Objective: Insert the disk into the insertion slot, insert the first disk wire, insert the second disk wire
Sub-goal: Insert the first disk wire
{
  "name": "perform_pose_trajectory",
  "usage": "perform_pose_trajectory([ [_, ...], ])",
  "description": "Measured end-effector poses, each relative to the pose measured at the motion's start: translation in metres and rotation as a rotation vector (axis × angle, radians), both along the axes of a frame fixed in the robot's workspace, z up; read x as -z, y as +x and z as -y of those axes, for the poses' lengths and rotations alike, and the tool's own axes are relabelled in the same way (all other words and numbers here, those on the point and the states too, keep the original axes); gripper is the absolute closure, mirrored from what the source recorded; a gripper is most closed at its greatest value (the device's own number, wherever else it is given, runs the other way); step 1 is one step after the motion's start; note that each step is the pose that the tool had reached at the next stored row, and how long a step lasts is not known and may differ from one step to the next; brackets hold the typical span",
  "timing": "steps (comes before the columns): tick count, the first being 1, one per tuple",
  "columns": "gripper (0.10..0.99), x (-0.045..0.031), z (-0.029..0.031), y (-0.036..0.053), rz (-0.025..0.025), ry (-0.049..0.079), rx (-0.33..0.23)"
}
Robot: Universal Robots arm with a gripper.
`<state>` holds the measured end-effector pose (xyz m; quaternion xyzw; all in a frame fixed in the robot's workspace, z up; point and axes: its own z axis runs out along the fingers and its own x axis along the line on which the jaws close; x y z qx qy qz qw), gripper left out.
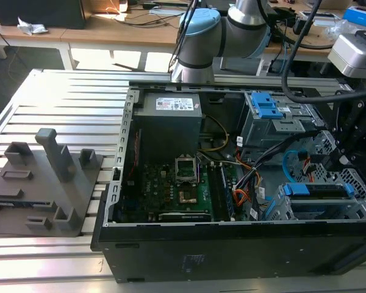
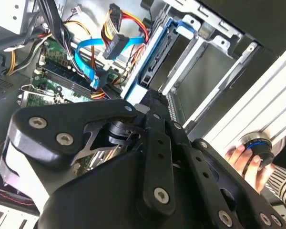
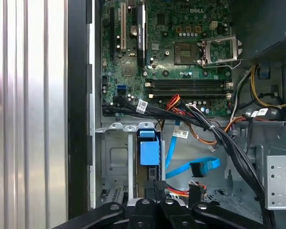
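Matte black gripper (image 3: 157, 188) near blue-framed disk (image 3: 149, 151).

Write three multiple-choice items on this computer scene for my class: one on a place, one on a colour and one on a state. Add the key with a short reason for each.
1. Where is the disk?
A) in the insertion slot
B) on the slatted table outside the case
C) on top of the power supply

2. What colour is the flat cable beside the slot?
A) green
B) blue
C) white

3. How is the computer case?
A) shut by a side panel
B) turned upside down
C) open, with the motherboard exposed

Key: 1 A, its blue carrier sits inside the perforated cage. 2 B, the cable is bright blue in both wrist views. 3 C, the board is plainly visible in the exterior view.
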<state>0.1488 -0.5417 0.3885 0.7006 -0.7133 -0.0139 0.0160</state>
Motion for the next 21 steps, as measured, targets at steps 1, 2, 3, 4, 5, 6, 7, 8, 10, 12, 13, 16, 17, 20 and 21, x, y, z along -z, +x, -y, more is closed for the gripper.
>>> perform_pose_trajectory([
  [1, 0.980, 0.0000, -0.0016, 0.0018, 0.0000, 0.000, 0.000],
  [2, 0.980, 0.0002, -0.0049, 0.0046, -0.0001, 0.000, 0.000],
  [3, 0.980, 0.0004, -0.0108, 0.0084, -0.0001, 0.000, 0.000],
  [4, 0.980, 0.0008, -0.0161, 0.0106, -0.0001, 0.000, 0.000],
  [5, 0.980, 0.0009, -0.0223, 0.0126, -0.0001, 0.000, 0.000],
  [6, 0.980, 0.0015, -0.0346, 0.0164, -0.0001, 0.000, 0.000],
  [7, 0.980, 0.0040, -0.0413, 0.0170, -0.0001, 0.000, 0.000],
  [8, 0.980, 0.0085, -0.0444, 0.0169, -0.0001, 0.000, 0.000],
  [10, 0.980, 0.0131, -0.0455, 0.0156, -0.0001, -0.001, 0.002],
  [12, 0.980, 0.0160, -0.0458, 0.0131, 0.0000, -0.008, 0.012],
  [13, 0.980, 0.0162, -0.0458, 0.0125, 0.0000, -0.009, 0.014],
  [16, 0.980, 0.0163, -0.0458, 0.0125, -0.0001, -0.009, 0.014],
  [17, 0.918, 0.0163, -0.0458, 0.0125, 0.0000, -0.009, 0.014],
  [20, 0.725, 0.0165, -0.0458, 0.0125, -0.0001, -0.010, 0.014],
  [21, 0.725, 0.0171, -0.0459, 0.0125, -0.0001, -0.013, 0.015],
])
